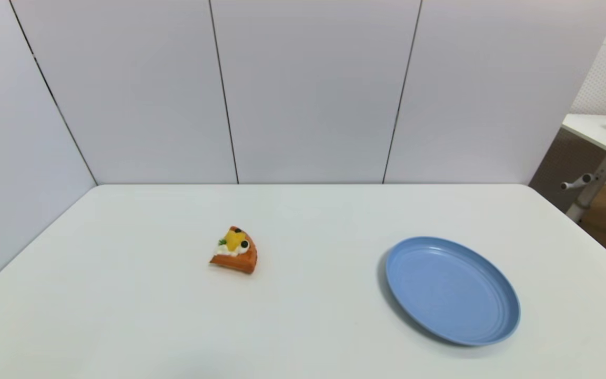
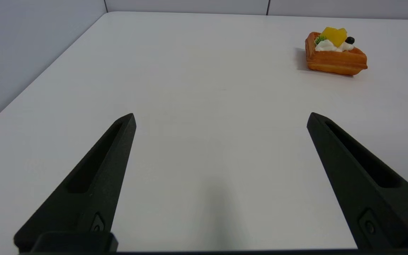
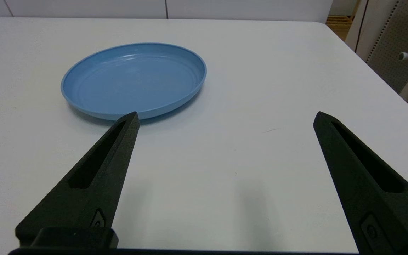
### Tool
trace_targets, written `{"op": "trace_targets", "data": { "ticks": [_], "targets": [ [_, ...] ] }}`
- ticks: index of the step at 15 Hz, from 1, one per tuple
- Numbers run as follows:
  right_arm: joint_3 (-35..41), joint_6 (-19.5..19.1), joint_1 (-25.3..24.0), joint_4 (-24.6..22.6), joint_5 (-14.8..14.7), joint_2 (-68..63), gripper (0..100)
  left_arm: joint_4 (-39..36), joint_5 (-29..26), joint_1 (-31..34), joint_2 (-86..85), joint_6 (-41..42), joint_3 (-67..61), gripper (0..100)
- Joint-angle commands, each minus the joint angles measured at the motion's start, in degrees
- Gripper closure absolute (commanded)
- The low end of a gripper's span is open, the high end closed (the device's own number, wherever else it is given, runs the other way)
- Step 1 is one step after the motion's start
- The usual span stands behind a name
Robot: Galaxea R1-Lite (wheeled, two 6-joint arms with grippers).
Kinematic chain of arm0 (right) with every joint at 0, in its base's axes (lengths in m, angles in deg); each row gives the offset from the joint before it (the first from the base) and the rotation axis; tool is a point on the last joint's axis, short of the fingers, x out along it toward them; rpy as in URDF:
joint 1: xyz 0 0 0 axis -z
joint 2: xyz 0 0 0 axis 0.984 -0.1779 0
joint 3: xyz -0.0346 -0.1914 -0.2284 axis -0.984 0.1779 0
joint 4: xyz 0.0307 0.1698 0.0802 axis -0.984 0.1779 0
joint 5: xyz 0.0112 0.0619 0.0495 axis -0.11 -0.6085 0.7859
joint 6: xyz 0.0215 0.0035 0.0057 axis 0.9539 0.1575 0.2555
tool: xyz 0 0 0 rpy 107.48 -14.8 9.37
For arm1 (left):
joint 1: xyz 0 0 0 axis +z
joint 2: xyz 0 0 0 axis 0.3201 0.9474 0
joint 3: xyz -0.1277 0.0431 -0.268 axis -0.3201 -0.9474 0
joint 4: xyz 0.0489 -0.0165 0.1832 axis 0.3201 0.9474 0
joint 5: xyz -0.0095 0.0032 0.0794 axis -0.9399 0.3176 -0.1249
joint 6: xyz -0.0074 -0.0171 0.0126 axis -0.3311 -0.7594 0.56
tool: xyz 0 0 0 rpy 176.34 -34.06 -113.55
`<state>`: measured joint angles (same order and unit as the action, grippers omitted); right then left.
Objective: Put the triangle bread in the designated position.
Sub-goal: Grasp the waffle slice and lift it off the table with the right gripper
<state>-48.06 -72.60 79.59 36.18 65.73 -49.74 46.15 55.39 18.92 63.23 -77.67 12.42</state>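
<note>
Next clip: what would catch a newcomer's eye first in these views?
The triangle bread, orange-brown with cream and yellow fruit on top, sits alone left of centre on the white table. A bare blue plate lies well to its right, apart from it. The left gripper and right gripper hang low over the near table, jaws wide open and holding nothing, the right one close to the plate.

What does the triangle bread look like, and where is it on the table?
On the white table, look left of the blue plate. The triangle bread lies alone there: a small orange-brown waffle wedge topped with white cream, yellow fruit and dark berries.
</note>
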Motion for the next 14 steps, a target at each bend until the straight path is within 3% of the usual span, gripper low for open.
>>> {"op": "trace_targets", "data": {
  "ticks": [1,2,5,7,9,11,14],
  "targets": [
    [-8.68,-1.19,-0.54,-0.33,0.22,-11.71,0,-0.13,-0.02,0.02,-0.01,0.00,0.00,0],
    [-13.69,-1.81,-1.25,-0.33,0.31,-17.95,0,0.05,-0.02,0.02,-0.01,0.00,0.00,0],
    [-30.03,-8.75,-6.78,-0.33,0.39,-37.02,0,-0.13,-0.02,0.02,-0.01,0.00,0.00,0],
    [-36.71,-12.18,-13.20,-1.03,1.01,-47.13,0,0.05,-0.02,0.02,-0.01,0.00,0.00,0],
    [-40.32,-12.44,-21.73,-4.90,1.01,-56.00,0,-0.13,-0.02,0.02,-0.01,0.00,0.00,0],
    [-43.66,-12.70,-26.91,-10.00,1.18,-65.85,0,-0.13,-0.02,0.02,-0.01,0.00,0.00,0],
    [-49.02,-13.93,-33.15,-10.26,1.98,-80.00,0,0.05,-0.02,0.02,-0.01,0.00,0.00,0]
  ]
}}
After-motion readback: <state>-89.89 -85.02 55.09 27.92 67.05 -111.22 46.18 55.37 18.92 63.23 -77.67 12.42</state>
